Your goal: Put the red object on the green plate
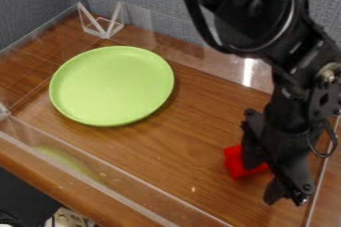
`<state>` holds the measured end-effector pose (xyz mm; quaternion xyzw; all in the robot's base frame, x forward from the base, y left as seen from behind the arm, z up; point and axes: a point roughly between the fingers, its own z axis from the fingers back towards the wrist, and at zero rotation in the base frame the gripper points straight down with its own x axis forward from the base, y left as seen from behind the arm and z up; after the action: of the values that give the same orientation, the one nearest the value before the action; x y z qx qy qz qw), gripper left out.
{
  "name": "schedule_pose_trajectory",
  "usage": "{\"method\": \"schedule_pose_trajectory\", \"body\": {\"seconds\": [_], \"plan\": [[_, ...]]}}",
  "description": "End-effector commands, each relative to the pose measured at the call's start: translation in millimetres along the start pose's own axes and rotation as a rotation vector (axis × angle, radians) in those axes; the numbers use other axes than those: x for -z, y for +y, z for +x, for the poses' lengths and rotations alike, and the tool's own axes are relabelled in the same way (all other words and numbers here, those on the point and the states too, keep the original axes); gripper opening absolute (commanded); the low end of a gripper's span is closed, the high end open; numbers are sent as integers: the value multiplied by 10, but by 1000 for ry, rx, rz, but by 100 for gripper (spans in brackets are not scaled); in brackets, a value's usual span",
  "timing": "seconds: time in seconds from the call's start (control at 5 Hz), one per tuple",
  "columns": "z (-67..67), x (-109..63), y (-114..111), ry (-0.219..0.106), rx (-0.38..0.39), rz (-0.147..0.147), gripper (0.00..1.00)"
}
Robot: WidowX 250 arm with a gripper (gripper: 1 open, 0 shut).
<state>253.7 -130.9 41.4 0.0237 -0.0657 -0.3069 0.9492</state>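
The red object (237, 161) lies on the wooden table at the front right, and only its left end shows. The rest is hidden behind my gripper (270, 168), which has come down over it with dark fingers (253, 139) on either side. Whether the jaws press on the block does not show. The green plate (112, 85) sits bare at the left middle, well apart from the gripper and the block.
Clear acrylic walls (120, 176) ring the wooden tabletop (200, 121), with the right wall close to the red object. A white wire stand (102, 19) is in the back left corner. The bulky black arm (260, 22) fills the upper right.
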Motion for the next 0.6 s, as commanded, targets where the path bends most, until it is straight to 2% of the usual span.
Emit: {"method": "schedule_pose_trajectory", "body": {"seconds": [0.0, 0.2, 0.4], "plan": [[-6, -85, 71, -21, -89, 20, 0], [-108, -284, 222, -58, -88, 57, 0], [-309, -543, 599, -99, -147, 107, 0]]}}
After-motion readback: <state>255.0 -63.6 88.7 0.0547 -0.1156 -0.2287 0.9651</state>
